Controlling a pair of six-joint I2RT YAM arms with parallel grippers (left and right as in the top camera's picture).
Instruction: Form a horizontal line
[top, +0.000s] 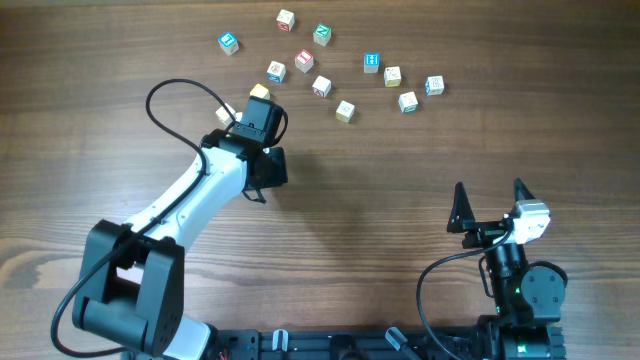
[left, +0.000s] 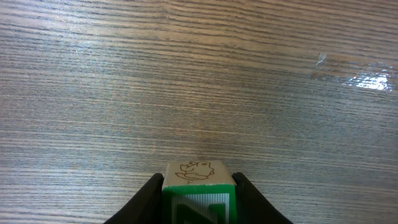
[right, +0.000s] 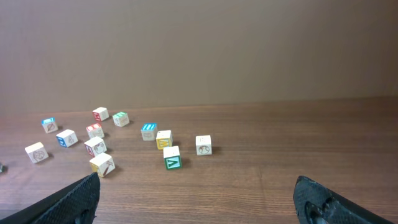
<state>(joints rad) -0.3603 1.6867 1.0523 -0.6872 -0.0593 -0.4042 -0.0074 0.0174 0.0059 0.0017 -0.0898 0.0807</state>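
The left arm (top: 190, 190) has a long white shell link set between bulky black joint housings. A thin black left cable (top: 149, 102) runs in a loop by its wrist. The left hand (left: 199, 193) ends in two matte black fingers (left: 144, 204) with smooth, sloping outer faces. The right arm (top: 525, 290) is black and round-bodied at the joint, with a small white-and-grey block (top: 531, 220) at the wrist and a black right cable (top: 419, 295) curving beside it. The right hand (top: 490, 208) has two black, pointed, wedge-shaped fingertips (right: 68, 202) with a grainy surface.
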